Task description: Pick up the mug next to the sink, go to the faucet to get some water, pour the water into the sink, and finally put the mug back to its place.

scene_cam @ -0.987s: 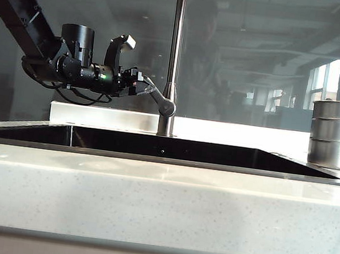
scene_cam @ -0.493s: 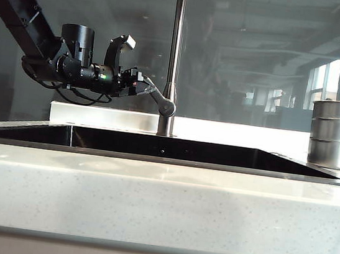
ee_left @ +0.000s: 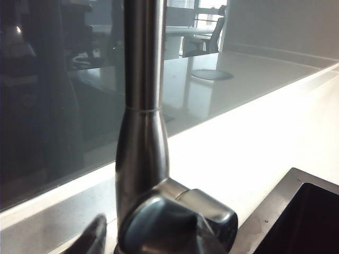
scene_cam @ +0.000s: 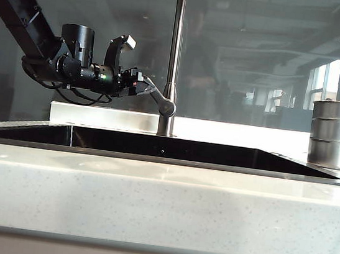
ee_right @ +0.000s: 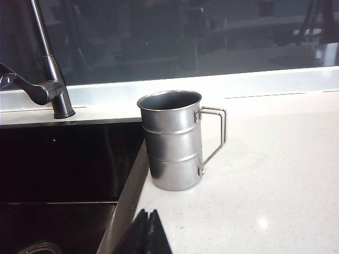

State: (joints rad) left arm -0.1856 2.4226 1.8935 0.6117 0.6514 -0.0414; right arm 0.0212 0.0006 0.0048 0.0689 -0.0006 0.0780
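Two grippers to report, and I can see neither cleanly. My left gripper (scene_cam: 139,85) sits level at the faucet's lever (scene_cam: 158,98), on the left of the exterior view above the sink's back edge. Its jaws stand spread wide with the lever's outer end at or between them; whether a pad presses on the lever I cannot tell, because dark fingers and dark lever merge there. In the left wrist view two dark fingertips show at the frame edge, just beside the lever's hub (ee_left: 177,222), and the faucet (ee_left: 142,106) pipe fills the picture close up, cut off above.

My right gripper (ee_right: 147,233) is pressed shut and holds nothing; its fingertips show as one dark wedge at the edge of the right wrist view. That arm does not appear in the exterior view.

The mug (ee_right: 174,138) stands upright on the pale countertop (ee_right: 265,174), just beside the sink (ee_right: 69,169) at its corner, with the handle turned away from the basin. It lies ahead of my shut right jaws, apart from them. In the exterior view the mug (scene_cam: 334,134) is at the far right, its handle partly cut off by the frame, well apart from the left gripper. I cannot see into the mug from either view well enough to judge its contents.
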